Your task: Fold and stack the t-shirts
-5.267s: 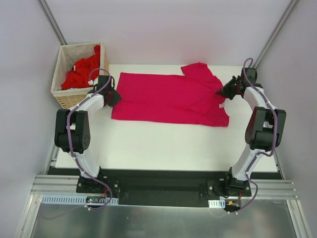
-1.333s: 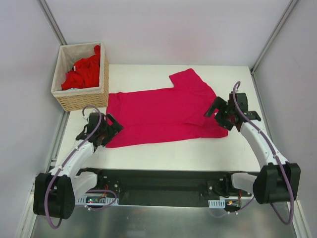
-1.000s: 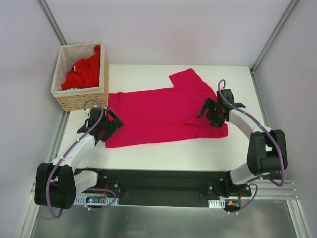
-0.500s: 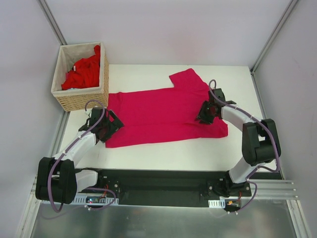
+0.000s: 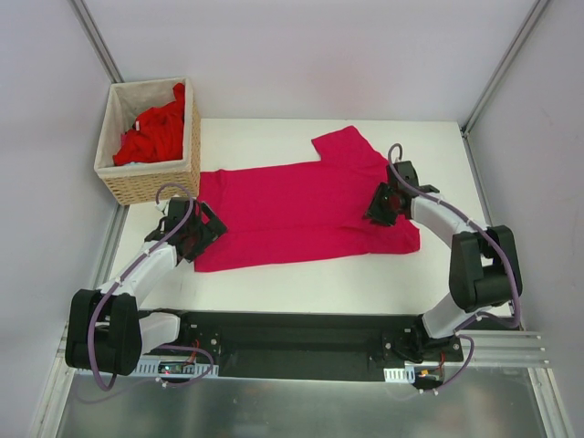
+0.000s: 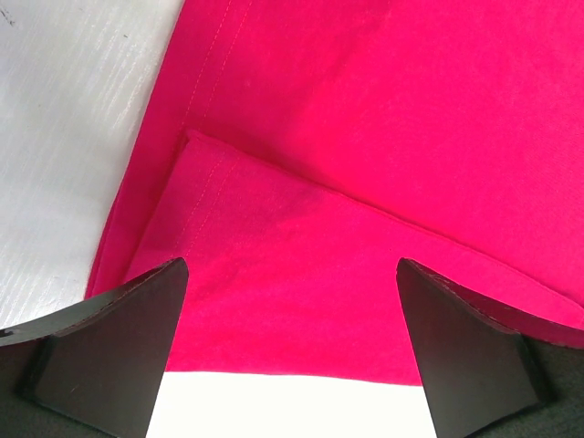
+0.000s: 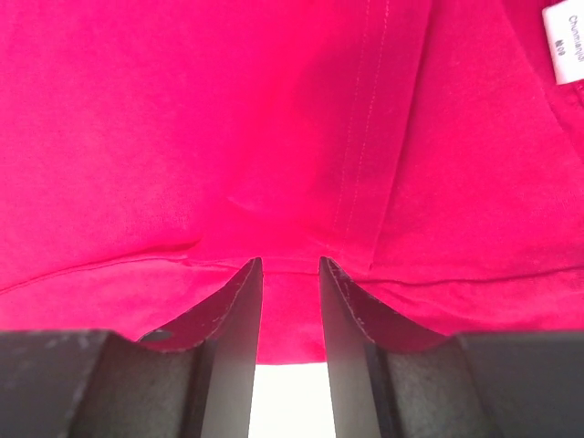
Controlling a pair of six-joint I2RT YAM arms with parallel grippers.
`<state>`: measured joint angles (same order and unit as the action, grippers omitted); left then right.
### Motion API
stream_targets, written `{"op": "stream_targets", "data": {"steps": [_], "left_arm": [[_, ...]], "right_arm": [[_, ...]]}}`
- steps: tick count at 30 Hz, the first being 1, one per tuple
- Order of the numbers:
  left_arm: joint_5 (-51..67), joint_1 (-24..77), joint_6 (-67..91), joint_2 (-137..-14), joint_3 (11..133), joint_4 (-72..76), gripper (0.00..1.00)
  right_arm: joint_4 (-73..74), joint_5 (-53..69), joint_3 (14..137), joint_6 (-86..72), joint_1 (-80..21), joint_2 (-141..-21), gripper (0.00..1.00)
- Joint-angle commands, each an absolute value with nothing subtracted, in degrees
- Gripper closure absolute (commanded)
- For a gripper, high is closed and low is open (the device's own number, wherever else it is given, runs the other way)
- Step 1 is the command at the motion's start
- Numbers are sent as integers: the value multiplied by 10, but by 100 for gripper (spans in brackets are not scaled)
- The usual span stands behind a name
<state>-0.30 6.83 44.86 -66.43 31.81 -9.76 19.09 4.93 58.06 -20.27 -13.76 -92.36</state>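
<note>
A magenta t-shirt (image 5: 292, 205) lies spread sideways on the white table, one sleeve pointing to the back. My left gripper (image 5: 203, 230) sits at its near left corner. In the left wrist view it is open (image 6: 290, 274), wide fingers straddling the hem of the t-shirt (image 6: 365, 137), where one corner is folded over. My right gripper (image 5: 379, 205) rests on the shirt's right part. The right wrist view shows it (image 7: 290, 265) narrowed on a ridge of the cloth (image 7: 182, 137) near a seam. A white neck label (image 7: 564, 32) shows at top right. Brighter red t-shirts (image 5: 151, 132) are piled in the basket.
A woven wicker basket (image 5: 151, 182) with a white liner stands at the back left, just off the table's corner. Grey walls close in both sides. The black base rail (image 5: 292, 342) runs along the near edge.
My right gripper has slid left onto the shirt's right part and its jaws have narrowed on the cloth. The left gripper stays open at the near left corner.
</note>
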Motion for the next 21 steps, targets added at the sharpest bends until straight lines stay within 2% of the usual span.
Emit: {"op": "stream_targets", "data": {"steps": [1,21], "left_arm": [[-10,73,439,-655,325,-93,1],[-11,73,441,-652,317,-93,1]], "right_arm": [[196,33,570,-196,-139,-892,65],[171,44,526,-189,-109,-884,63]]}}
